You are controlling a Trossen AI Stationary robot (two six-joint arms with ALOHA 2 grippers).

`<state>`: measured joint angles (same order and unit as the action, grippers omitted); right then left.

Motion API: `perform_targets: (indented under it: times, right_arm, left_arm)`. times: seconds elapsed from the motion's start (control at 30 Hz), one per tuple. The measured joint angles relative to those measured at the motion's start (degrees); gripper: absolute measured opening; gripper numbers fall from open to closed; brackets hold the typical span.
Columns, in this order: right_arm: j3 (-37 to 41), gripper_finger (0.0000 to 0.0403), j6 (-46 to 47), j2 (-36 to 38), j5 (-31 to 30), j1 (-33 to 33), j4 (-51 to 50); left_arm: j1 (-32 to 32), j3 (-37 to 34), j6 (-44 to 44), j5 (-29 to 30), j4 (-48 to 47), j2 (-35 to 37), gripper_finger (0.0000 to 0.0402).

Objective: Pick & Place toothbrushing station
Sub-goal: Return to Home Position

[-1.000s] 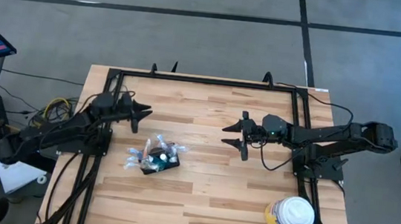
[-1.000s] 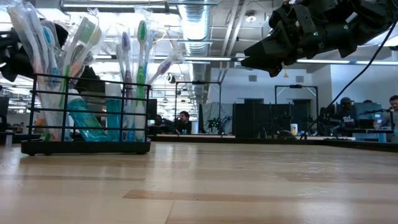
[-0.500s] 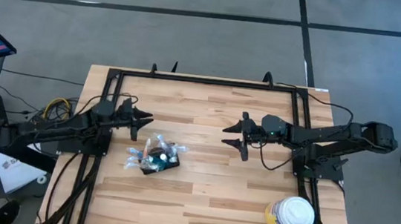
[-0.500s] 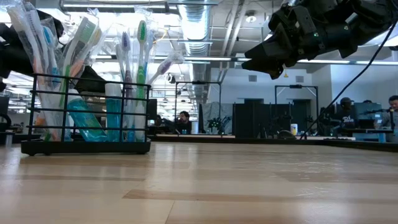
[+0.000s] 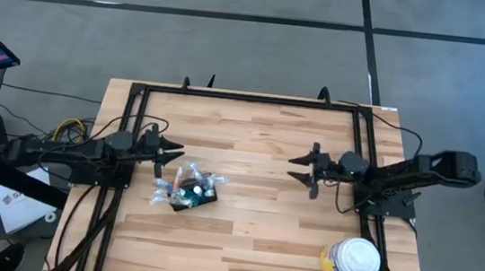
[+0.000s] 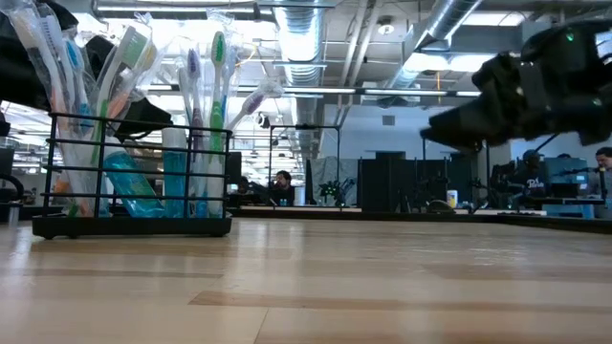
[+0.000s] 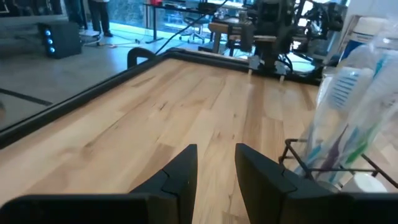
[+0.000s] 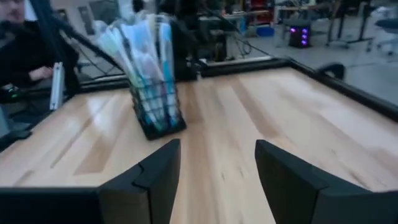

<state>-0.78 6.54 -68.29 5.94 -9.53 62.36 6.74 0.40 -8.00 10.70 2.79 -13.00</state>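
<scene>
The toothbrushing station, a small black wire holder with several plastic-wrapped toothbrushes standing in it, rests on its base left of the table's centre. It also shows in the low view and both wrist views. My left gripper is open just on the station's far-left side, with nothing between its fingers. My right gripper is open over the table's right half, pointing toward the station, well apart from it.
A white-lidded yellowish cup stands near the table's near right corner. A black frame rail runs round the table's edges. Bare wood lies between the two grippers. People and desks show in the room beyond the table.
My left arm has swung toward the table's near edge, bringing its gripper closer to the station. My right gripper has drawn back toward the table's right edge and sunk lower. Both have stayed open, and the station has not moved.
</scene>
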Motion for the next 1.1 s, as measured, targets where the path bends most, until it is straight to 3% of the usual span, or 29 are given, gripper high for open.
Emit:
perform_targets:
  times: [0.1,0.23,0.37,0.47,0.53,0.73,0.93,1.1]
  right_arm:
    - [0.33,0.0198,2.13,-0.12,0.66,-1.69,0.45]
    - [0.4,0.0196,1.63,2.23,10.58,-1.72,4.93]
    - [0.4,0.0197,2.81,6.39,18.69,-4.84,-2.31]
    - [0.4,0.0199,4.25,15.96,27.71,-9.3,-10.96]
    - [0.4,0.0199,4.71,22.37,30.42,-12.0,-20.14]
    - [0.4,0.0196,3.83,45.24,28.24,-13.41,-41.61]
    - [0.4,0.0199,2.4,67.03,16.59,-8.89,-56.97]
    - [0.04,0.0196,1.62,67.2,16.0,-5.38,-56.77]
  left_arm:
    - [-0.15,0.0,0.17,0.07,-0.07,-0.36,0.0104]
    - [-0.15,0.0,-0.01,0.37,-0.1,-0.54,0.0104]
    - [-0.15,0.0,-0.28,0.19,-0.19,-0.54,0.0104]
    - [-0.15,0.0,-0.4,-0.16,-0.31,-0.78,0.0104]
    - [-0.15,0.01,-0.42,-0.19,-0.34,-0.8,0.0104]
    - [-0.15,0.02,-1.14,-0.2,-0.36,-1.02,0.0104]
    - [-0.15,0.0,-1.49,-1.43,-0.55,-1.05,0.0104]
    - [-0.3,0.0,-1.43,-3.39,-0.68,-1.84,0.0104]
